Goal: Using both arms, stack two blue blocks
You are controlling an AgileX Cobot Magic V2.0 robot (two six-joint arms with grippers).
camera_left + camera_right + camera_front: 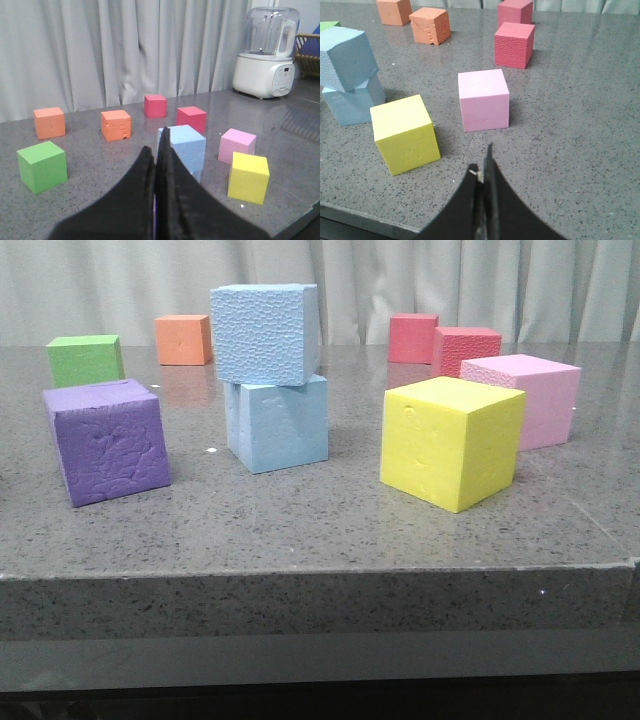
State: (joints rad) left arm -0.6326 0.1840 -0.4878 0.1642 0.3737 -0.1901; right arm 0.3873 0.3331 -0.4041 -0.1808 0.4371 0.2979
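Note:
The pebbly blue block point(265, 332) sits on top of the smoother blue block point(278, 423) near the middle of the table, turned a little askew. The stack also shows in the left wrist view, upper block point(186, 146), and in the right wrist view, upper block point(345, 57) on lower block point(354, 102). My left gripper point(159, 150) is shut and empty, back from the stack. My right gripper point(483, 167) is shut and empty, near the table's front edge, short of the pink cube. Neither gripper shows in the front view.
A purple cube point(106, 440) lies left of the stack, a yellow cube point(452, 441) and pink cube point(530, 398) to the right. Green point(85, 359), orange point(184, 339) and two red cubes point(465, 348) stand further back. A white blender point(266, 52) stands far right.

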